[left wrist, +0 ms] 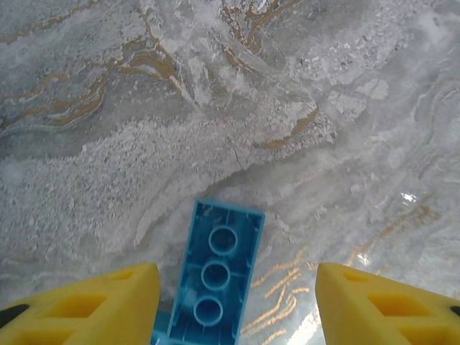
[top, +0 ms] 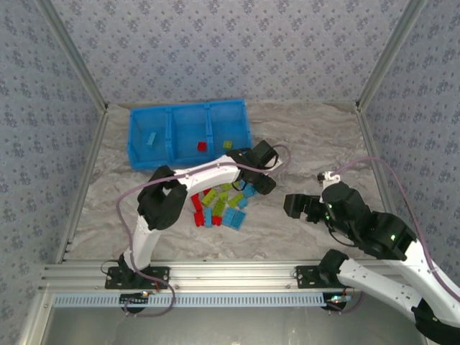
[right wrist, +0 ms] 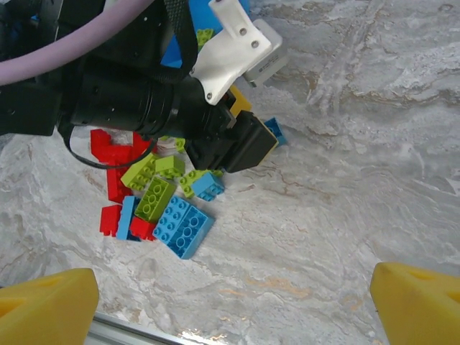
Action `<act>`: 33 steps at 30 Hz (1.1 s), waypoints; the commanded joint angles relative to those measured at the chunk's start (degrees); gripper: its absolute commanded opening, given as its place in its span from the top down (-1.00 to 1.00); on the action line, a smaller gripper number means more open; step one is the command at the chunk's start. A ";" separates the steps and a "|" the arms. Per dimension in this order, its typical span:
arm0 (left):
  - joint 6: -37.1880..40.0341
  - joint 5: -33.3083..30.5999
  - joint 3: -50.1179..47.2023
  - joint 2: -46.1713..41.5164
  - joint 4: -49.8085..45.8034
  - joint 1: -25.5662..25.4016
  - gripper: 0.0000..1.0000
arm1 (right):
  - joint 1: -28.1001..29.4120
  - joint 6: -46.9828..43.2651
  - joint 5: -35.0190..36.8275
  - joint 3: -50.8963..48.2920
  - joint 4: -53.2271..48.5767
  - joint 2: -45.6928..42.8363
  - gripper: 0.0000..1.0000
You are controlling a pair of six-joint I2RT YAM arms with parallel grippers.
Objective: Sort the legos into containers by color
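The left fingers (left wrist: 108, 305) stand apart, with a light blue brick (left wrist: 219, 277) lying hollow side up on the worktop (left wrist: 215, 108) between them. The right fingers (right wrist: 50, 302) are spread wide over the worktop, with the pile of bricks (right wrist: 162, 201) ahead and to their left. Farther ahead of both, the blue tray (top: 188, 118) holds one blue, one red and one green brick, each in its own compartment.

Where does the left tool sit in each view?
Top external: left tool at centre, right of the brick pile.
Left wrist: its yellow fingers in the bottom corners.
Right wrist: the tool upper centre, up and right of the pile.
Shared landmark: the light blue brick between its fingers.
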 commanded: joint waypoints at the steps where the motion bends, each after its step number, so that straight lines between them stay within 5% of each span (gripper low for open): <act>1: 2.71 -0.27 2.67 2.52 -1.96 0.16 -0.19 | -0.17 1.08 0.95 -0.47 -1.45 -0.64 -0.99; 8: 2.72 0.48 3.65 6.80 -1.52 1.25 -0.02 | -0.15 1.00 -0.19 -0.41 -1.16 -0.55 -0.99; 15: 0.02 1.95 3.78 6.32 -1.38 1.48 0.70 | -0.23 1.80 -0.88 -0.90 -1.98 -0.55 -0.99; 21: -2.66 1.69 0.43 -3.01 0.94 1.54 0.70 | -0.07 1.87 -1.67 -1.20 -0.58 -0.38 -0.99; 26: -5.67 -4.92 -5.40 -15.44 3.91 2.61 0.70 | -0.15 1.42 -2.77 -1.78 0.82 0.71 -0.99; 33: -12.32 -12.75 -16.92 -30.44 5.14 13.67 0.70 | -0.06 1.08 -3.85 -3.23 3.56 2.81 -1.00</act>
